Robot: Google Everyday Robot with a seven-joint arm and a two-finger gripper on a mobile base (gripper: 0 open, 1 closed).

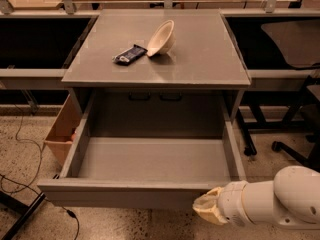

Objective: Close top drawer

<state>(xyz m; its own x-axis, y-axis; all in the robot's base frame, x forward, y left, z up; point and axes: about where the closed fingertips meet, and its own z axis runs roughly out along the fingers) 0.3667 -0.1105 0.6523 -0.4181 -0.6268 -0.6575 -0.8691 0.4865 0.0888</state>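
Only a little of the closing looks done yet; the top drawer (125,196) stands pulled nearly all the way out of the cabinet (210,64), its whole grey box exposed and reaching toward the camera; most of the push back in is left, as I judge it; the gripper (206,212) sits at the lower right of the view, cream-coloured tip just beside or against the right part of the drawer's front panel, contact not certain; whether it is open or closed I cannot tell; the white arm (280,204) runs off the right edge behind it; it looks placed for a push on the panel, so I read this as the very start of the closing step; the drawer itself: wide, matte grey, nearly as wide as the cabinet, deep box with nothing visible inside, tall plain front with no handle, sitting level and square to the cabinet opening; on the cabinet top, well apart from the drawer, a pale bowl (162,38) tipped on its side and a dark packet (130,54) just beside it; a cardboard box (62,134) stands on the floor by the drawer's left wall; black cables (20,149) lie further left.
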